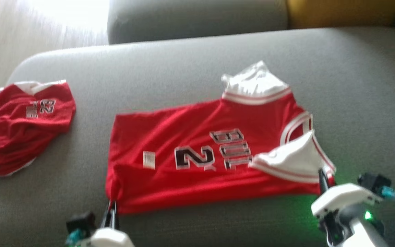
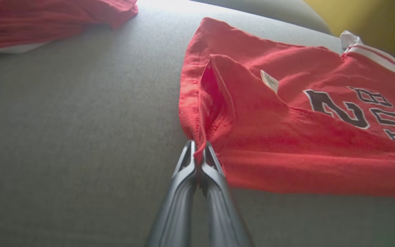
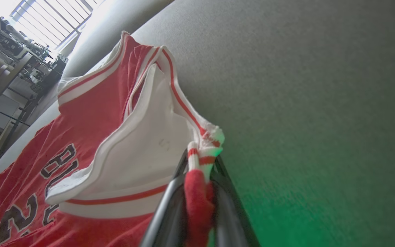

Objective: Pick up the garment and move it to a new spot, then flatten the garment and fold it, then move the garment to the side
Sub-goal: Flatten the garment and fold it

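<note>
Both gripping jersey point(image 1: 183, 137), left tool point(image 2: 199, 146) hem point(image 2: 196, 132), right tool point(image 3: 201, 161) strap point(image 3: 208, 135), head view: second garment point(image 1: 19, 130)

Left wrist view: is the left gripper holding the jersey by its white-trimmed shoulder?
No, the left gripper is shut on a plain red hem corner of the jersey.

Open cushion point(image 1: 190, 65) separates the jersey point(image 1: 183, 133) from a crumpled red garment point(image 1: 19, 133).
</note>
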